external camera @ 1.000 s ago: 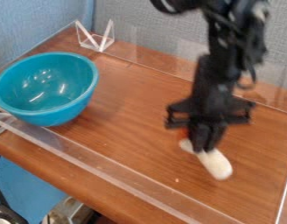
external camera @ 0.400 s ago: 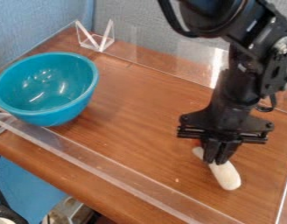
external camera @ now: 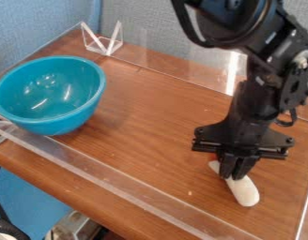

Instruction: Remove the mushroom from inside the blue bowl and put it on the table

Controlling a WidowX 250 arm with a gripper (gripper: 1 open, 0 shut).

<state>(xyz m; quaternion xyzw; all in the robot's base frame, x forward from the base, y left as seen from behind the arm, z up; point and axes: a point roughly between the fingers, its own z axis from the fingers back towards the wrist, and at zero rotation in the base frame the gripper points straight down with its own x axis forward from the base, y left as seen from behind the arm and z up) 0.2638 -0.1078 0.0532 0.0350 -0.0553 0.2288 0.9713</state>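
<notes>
The blue bowl point(external camera: 48, 94) sits left on the table point(external camera: 138, 122); the mushroom point(external camera: 240, 187) lies far right.

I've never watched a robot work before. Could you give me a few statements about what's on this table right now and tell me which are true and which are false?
1. The blue bowl has nothing in it. True.
2. The mushroom is inside the bowl. False: it is out at the right of the table, far from the bowl.
3. The gripper points down at the mushroom, closed on it. True.
4. The bowl is tipped on its side. False: it stands upright, opening upward.
5. The mushroom's pale stem sticks out below the gripper. True.
</notes>
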